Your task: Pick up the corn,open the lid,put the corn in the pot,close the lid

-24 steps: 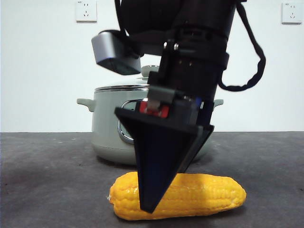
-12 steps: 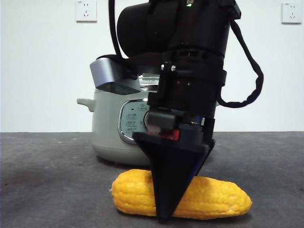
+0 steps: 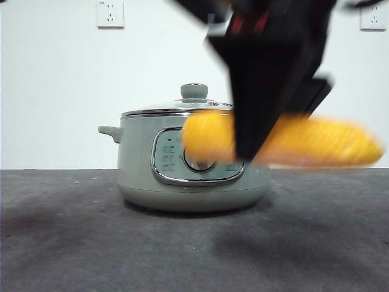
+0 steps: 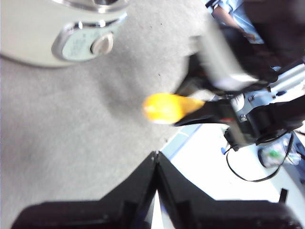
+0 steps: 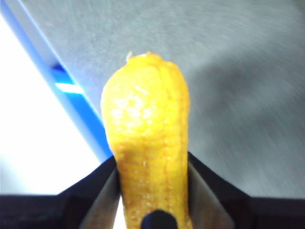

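The table (image 3: 73, 243), dark grey, fills the lower part of the front view, and on it at centre sits the pot (image 3: 137, 164), pale green, control panel facing us, with the lid (image 3: 164, 111) closed on top and its green knob standing clear. Across the right half of that frame the corn (image 3: 322, 143) hangs in the air, roughly level, well above the table and in front of the pot's upper wall, blurred by motion. The right gripper (image 3: 246, 143) drops in from the top right, big and dark, jaws clamped on the cob near its middle; the right wrist view shows the cob wedged snugly between both jaws with its rounded end sticking out. The left gripper (image 4: 156, 160) sits at the bottom of its own view with jaws pressed together and nothing in them, looking across at the pot in the upper left and the carried cob at centre. So the pickup looks done, and the lid is the next concern. Best play here, I'd say: keep the cob level and firmly pinched, park it off to the side of the pot, and let the free arm come in on the knob, so the two arms don't crowd each other over the rim.
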